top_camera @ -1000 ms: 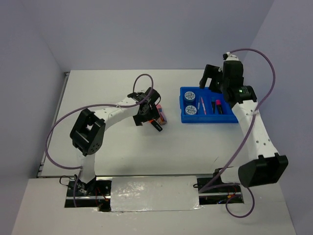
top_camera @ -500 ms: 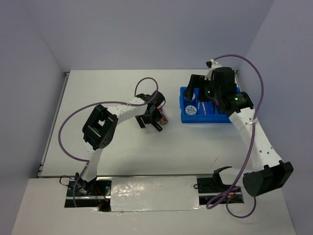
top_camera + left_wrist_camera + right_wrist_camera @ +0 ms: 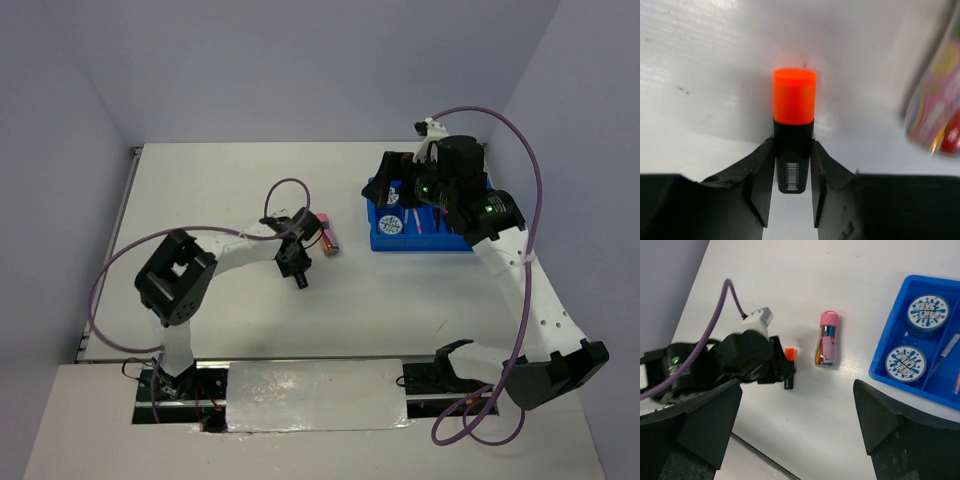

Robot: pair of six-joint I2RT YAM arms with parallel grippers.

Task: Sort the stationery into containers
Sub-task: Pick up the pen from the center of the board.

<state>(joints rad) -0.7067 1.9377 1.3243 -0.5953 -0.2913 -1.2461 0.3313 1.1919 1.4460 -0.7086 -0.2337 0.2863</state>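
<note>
My left gripper [image 3: 792, 146] is shut on a black highlighter [image 3: 794, 100] with an orange cap, both fingers pressed to its body just above the white table. The top view shows that gripper [image 3: 297, 264] left of the pink-capped tube [image 3: 329, 233], which lies on the table. The blue tray [image 3: 420, 245] at the right holds two blue-white tape rolls [image 3: 927, 313] [image 3: 905, 363] and a thin pink pen [image 3: 945, 352]. Hovering wide open over the tray's left end is my right gripper [image 3: 398, 178], holding nothing. Its wrist view shows the highlighter [image 3: 789, 354] and the tube [image 3: 827, 340] below.
The left arm's purple cable [image 3: 290, 190] loops above its wrist. Walls close in the table at the back and both sides. The table's left edge [image 3: 125, 200] has a metal rail.
My left gripper has closed on the highlighter and drawn back from the tube toward the near left. My right arm has swung left over the tray's left end.
</note>
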